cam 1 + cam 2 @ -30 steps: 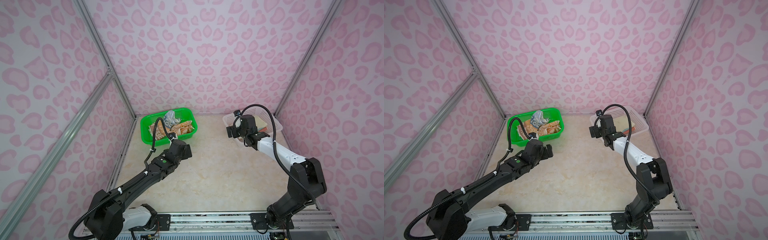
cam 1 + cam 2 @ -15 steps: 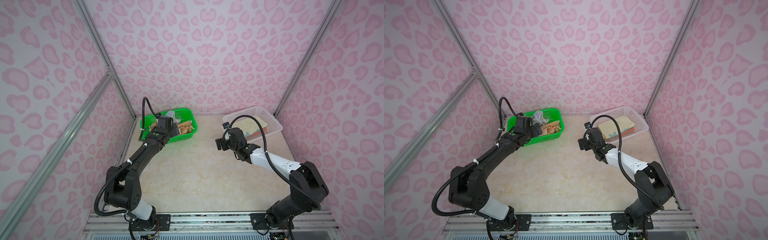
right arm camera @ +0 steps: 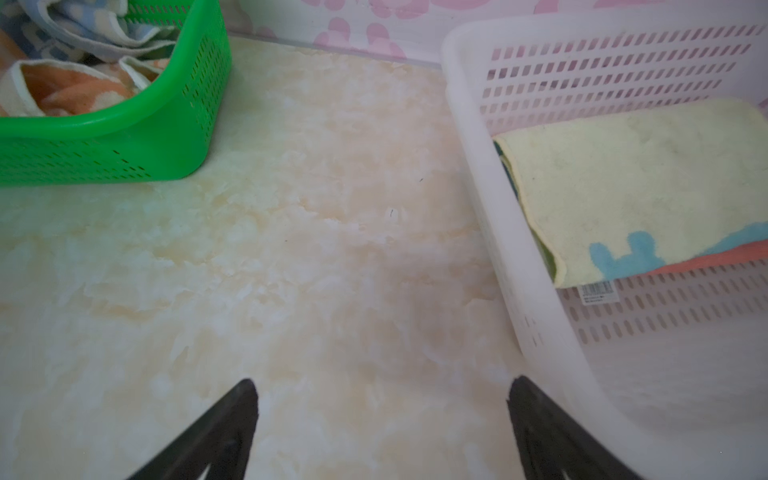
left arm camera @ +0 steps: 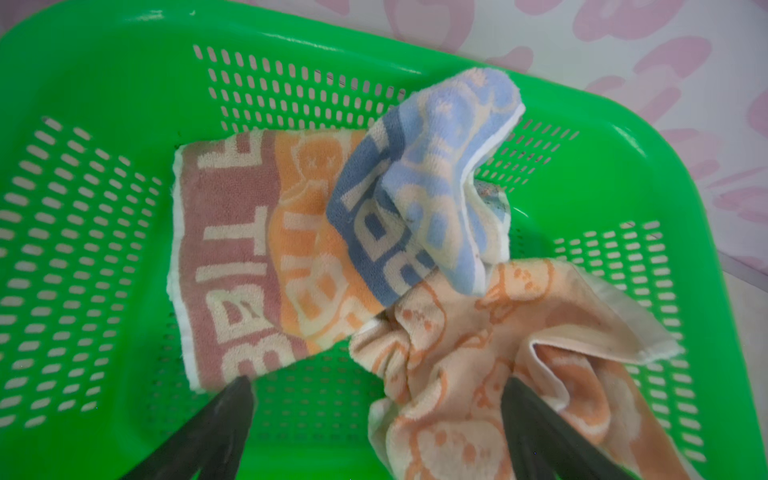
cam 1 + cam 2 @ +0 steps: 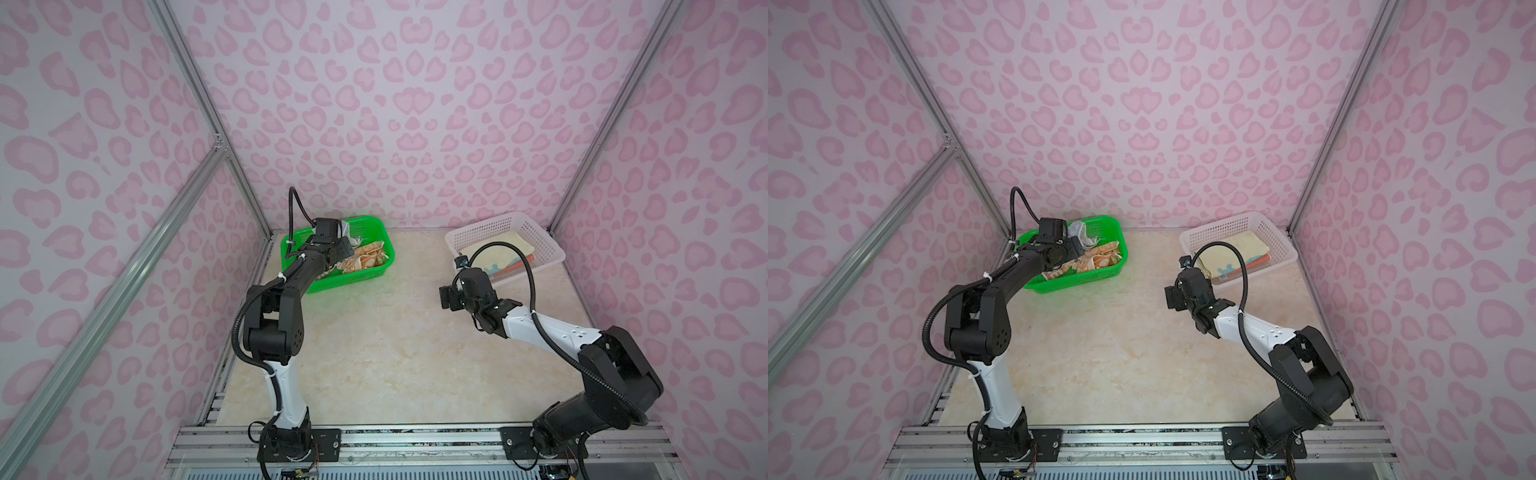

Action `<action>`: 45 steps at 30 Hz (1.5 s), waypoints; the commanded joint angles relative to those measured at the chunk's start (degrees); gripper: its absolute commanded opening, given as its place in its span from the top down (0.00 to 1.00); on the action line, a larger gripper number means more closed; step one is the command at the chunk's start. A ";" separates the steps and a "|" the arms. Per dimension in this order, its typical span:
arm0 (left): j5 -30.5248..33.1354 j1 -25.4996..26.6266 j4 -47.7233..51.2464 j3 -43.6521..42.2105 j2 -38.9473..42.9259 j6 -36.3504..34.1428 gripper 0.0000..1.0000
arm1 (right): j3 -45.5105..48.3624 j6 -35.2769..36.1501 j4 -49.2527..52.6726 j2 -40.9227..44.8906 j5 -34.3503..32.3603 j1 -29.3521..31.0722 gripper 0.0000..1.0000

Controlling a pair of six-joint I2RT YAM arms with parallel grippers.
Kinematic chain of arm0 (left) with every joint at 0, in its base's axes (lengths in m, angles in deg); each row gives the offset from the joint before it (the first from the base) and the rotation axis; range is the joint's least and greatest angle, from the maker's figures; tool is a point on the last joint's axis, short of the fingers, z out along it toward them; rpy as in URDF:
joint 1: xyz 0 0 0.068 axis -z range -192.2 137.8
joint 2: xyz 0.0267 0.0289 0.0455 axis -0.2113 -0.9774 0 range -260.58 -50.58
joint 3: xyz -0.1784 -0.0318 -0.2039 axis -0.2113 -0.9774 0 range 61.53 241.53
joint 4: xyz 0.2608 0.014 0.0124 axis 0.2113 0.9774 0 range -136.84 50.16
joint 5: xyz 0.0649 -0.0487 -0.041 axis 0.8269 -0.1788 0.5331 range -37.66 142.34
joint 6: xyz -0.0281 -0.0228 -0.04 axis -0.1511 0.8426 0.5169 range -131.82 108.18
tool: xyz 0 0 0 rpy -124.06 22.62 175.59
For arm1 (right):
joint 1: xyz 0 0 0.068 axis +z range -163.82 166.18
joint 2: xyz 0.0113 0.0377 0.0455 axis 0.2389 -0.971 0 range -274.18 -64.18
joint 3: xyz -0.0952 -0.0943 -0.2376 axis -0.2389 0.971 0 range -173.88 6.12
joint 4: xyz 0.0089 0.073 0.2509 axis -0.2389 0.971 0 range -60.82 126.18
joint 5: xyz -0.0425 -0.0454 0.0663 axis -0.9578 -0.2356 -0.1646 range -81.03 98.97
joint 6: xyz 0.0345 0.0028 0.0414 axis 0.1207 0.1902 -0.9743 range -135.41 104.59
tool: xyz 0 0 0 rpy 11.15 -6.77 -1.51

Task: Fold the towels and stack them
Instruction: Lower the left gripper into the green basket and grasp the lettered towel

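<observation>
Starting at the left gripper: spread wide, clamped on nothing, poised inside the rim of the green basket. One jaw in front of the orange towel, the other by a corner of the striped towel. Cannot tell whether already touching cloth. Both towels crumpled and overlapping, with the striped towel's blue end bunched up on top. Arrived here within the last second. Was short of the basket, over the surface, arm stretched out; now further forward and reaching over the rim.

Across to the right gripper: likewise spread and empty, above bare surface, just beside the white basket. Was up at that basket a second ago; since pulled back towards the middle. Inside it, a folded yellow towel lying flat on a coral towel.

Reads as a turnover between rounds: two towels folded and stacked, two still to do. Next, probably a pinch on the striped towel and a lift out onto the surface, with the right gripper well placed there to help spread it. Some risk of dragging the orange towel along, given the overlap.
</observation>
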State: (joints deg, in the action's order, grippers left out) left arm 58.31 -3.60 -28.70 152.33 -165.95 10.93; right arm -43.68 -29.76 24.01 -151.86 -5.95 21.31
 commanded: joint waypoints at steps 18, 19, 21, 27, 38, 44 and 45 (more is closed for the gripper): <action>-6.48 -3.85 4.16 13.17 -15.84 1.25 0.58 | -0.02 1.50 2.80 -3.31 -0.48 4.94 0.12; -6.57 -3.93 3.98 13.24 -16.10 1.33 0.61 | -0.03 1.46 2.82 -3.54 -0.31 5.03 0.12; -6.91 -4.05 4.02 13.46 -16.32 1.33 0.74 | -0.28 1.34 2.88 -3.90 -0.11 5.40 0.13; -6.96 -4.25 3.60 12.50 -14.17 0.26 0.98 | -0.81 1.78 3.15 -4.36 0.42 5.76 0.13; -6.32 -4.28 0.94 5.47 -1.34 -3.24 0.98 | -0.73 1.80 1.76 -5.03 1.51 6.22 0.14; -6.41 -4.26 0.00 2.59 3.48 -4.11 0.98 | -0.50 1.69 1.15 -5.21 2.00 6.68 0.14; -6.41 -4.21 0.06 2.44 3.87 -4.26 0.98 | -0.40 1.69 1.04 -5.19 1.98 6.69 0.14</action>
State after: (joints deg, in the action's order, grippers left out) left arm 51.60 -7.95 -27.04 155.31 -174.96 8.02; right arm -44.25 -28.23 26.21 -156.64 -4.48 27.72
